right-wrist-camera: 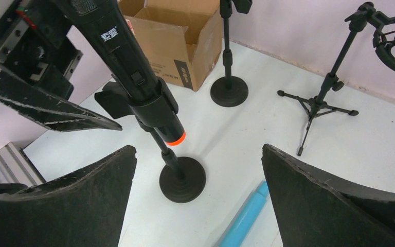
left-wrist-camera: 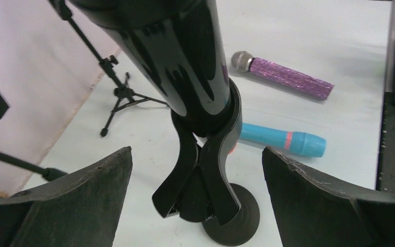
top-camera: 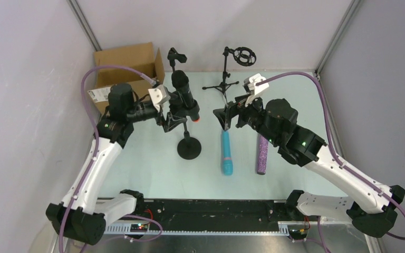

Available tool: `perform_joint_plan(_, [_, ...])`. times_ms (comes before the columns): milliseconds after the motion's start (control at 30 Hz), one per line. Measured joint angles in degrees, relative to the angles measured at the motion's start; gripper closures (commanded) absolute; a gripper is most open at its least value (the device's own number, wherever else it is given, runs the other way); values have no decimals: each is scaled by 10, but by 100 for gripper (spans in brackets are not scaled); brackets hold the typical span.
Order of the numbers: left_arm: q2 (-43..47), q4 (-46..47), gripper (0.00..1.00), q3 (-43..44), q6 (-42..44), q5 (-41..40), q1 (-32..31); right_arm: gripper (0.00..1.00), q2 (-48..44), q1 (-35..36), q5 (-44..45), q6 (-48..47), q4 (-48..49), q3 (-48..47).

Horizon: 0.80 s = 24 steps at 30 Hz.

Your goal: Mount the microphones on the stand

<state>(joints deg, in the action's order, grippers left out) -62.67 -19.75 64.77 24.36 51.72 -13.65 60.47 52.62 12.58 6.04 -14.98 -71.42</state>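
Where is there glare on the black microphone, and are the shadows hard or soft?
Left wrist view: white streaks of glare run down the glossy black stick microphone. Right wrist view: little glare on it; the round black stand base casts a soft shadow on the pale table. Top external view: even light, faint shadows.

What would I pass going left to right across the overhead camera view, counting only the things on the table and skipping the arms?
cardboard box → black microphone clipped on the round-base stand → turquoise microphone → glittery purple microphone
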Motion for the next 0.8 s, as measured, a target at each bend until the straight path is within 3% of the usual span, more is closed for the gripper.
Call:
perform_joint_plan(300, [101, 20, 0, -61, -5, -113, 8, 4, 0, -9, -4, 0, 2, 1])
perform_joint_plan(533, [175, 34, 0, -176, -44, -123, 27, 5, -8, -17, -9, 0, 1, 5])
perform_joint_plan(800, [113, 128, 0, -230, -141, -109, 28, 8, -33, -25, -15, 0, 1, 13])
